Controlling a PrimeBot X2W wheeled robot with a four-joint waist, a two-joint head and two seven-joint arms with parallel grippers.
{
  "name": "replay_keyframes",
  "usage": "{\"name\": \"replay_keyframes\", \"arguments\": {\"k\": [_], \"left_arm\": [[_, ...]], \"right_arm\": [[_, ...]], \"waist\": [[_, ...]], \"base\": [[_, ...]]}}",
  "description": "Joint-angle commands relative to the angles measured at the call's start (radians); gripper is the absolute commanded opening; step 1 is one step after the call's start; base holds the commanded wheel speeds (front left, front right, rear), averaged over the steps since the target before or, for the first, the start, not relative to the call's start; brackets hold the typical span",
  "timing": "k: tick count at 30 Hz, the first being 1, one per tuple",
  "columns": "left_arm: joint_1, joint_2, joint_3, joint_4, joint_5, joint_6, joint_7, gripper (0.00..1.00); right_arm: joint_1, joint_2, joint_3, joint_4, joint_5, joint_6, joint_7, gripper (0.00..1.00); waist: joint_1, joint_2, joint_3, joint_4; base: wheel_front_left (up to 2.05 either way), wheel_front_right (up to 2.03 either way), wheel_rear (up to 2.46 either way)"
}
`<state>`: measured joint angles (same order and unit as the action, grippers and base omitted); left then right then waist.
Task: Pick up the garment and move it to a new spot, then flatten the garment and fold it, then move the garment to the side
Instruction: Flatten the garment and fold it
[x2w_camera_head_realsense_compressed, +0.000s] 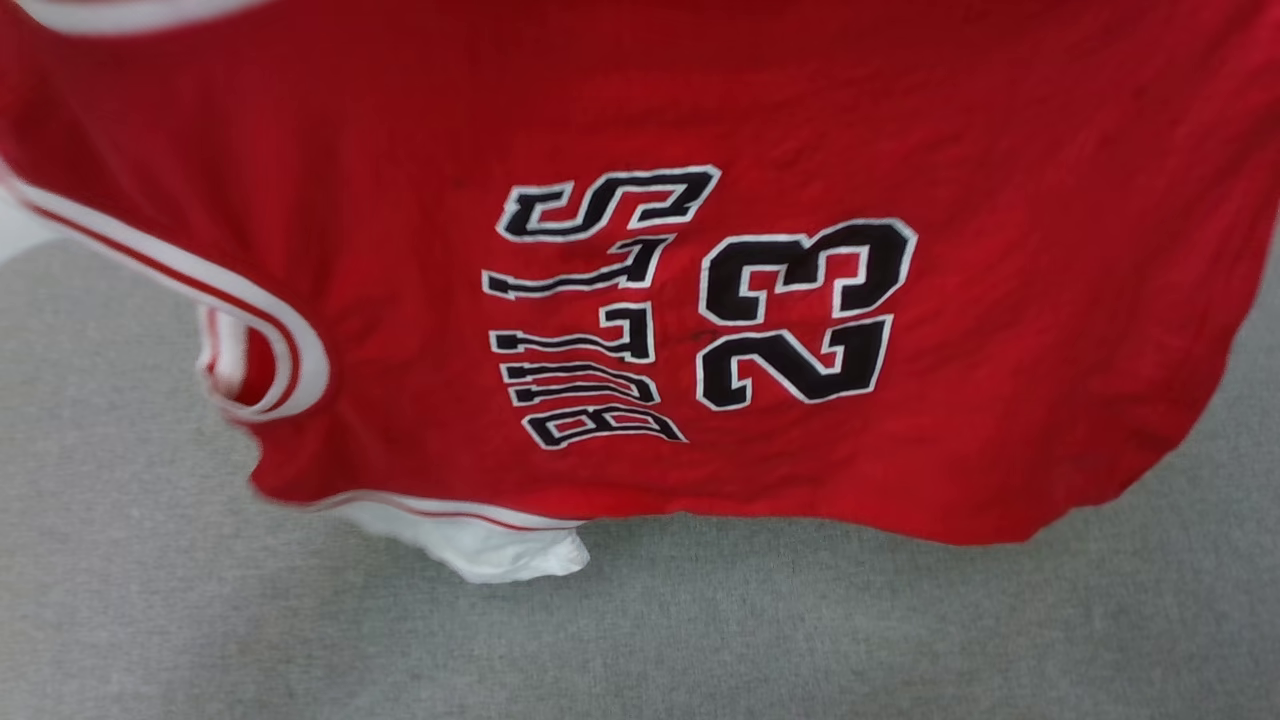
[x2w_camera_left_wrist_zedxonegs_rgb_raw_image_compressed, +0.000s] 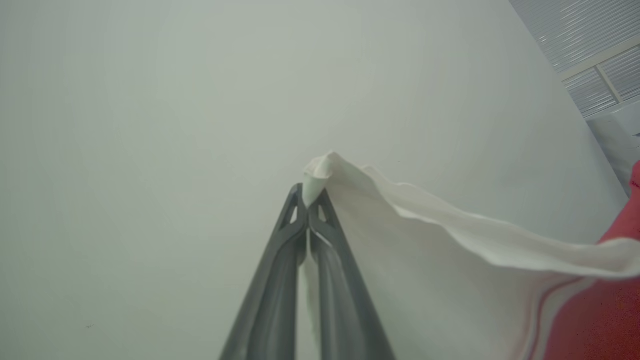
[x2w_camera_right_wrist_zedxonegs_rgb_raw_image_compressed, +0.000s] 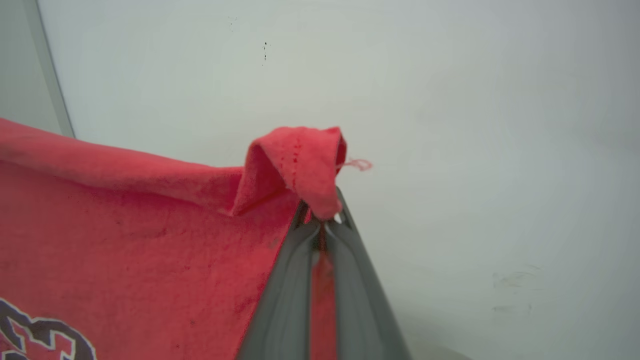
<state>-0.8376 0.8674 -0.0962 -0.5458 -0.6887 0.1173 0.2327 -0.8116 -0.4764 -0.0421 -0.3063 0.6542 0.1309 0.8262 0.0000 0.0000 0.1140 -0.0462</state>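
The garment (x2w_camera_head_realsense_compressed: 900, 120), a red jersey with black white-outlined "BULLS" and "23", hangs spread out above the grey table top, turned sideways. A white sleeve (x2w_camera_head_realsense_compressed: 480, 545) dangles below its lower edge. In the left wrist view my left gripper (x2w_camera_left_wrist_zedxonegs_rgb_raw_image_compressed: 309, 197) is shut on the tip of a white sleeve (x2w_camera_left_wrist_zedxonegs_rgb_raw_image_compressed: 450, 225), with red fabric at the right edge. In the right wrist view my right gripper (x2w_camera_right_wrist_zedxonegs_rgb_raw_image_compressed: 322, 217) is shut on a folded red corner of the garment (x2w_camera_right_wrist_zedxonegs_rgb_raw_image_compressed: 295, 160), which stretches away to the left.
A grey cloth-like table top lies under the hanging jersey. A pale plain wall (x2w_camera_left_wrist_zedxonegs_rgb_raw_image_compressed: 150, 125) stands behind both grippers, with a ribbed window blind (x2w_camera_left_wrist_zedxonegs_rgb_raw_image_compressed: 590, 45) at the upper right of the left wrist view.
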Motion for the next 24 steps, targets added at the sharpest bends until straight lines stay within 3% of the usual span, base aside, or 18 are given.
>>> {"name": "replay_keyframes", "arguments": {"k": [1,11,19,24], "left_arm": [[-0.041,-0.007,-0.005,0.021,0.006,-0.005,-0.006,0.0],[-0.404,-0.049,-0.076,0.29,0.07,-0.077,-0.051,0.0],[-0.708,-0.121,-0.155,0.556,0.149,-0.15,-0.122,0.0],[-0.894,-0.187,-0.188,0.739,0.2,-0.167,-0.205,0.0]], "right_arm": [[-0.03,0.003,-0.001,-0.005,-0.006,0.0,-0.01,0.0],[-0.212,0.014,0.032,0.088,-0.084,0.0,-0.121,0.0],[-0.439,0.066,0.07,0.305,-0.159,-0.001,-0.273,0.0],[-0.603,0.09,0.108,0.462,-0.21,-0.001,-0.386,0.0]], "waist": [[0.0,0.0,0.047,-0.018],[0.0,0.0,0.264,-0.045],[0.0,0.0,0.434,-0.052],[0.0,0.0,0.52,-0.041]], "base": [[0.0,0.0,0.0],[0.0,0.0,0.0],[0.0,0.0,0.0],[0.0,0.0,0.0]]}}
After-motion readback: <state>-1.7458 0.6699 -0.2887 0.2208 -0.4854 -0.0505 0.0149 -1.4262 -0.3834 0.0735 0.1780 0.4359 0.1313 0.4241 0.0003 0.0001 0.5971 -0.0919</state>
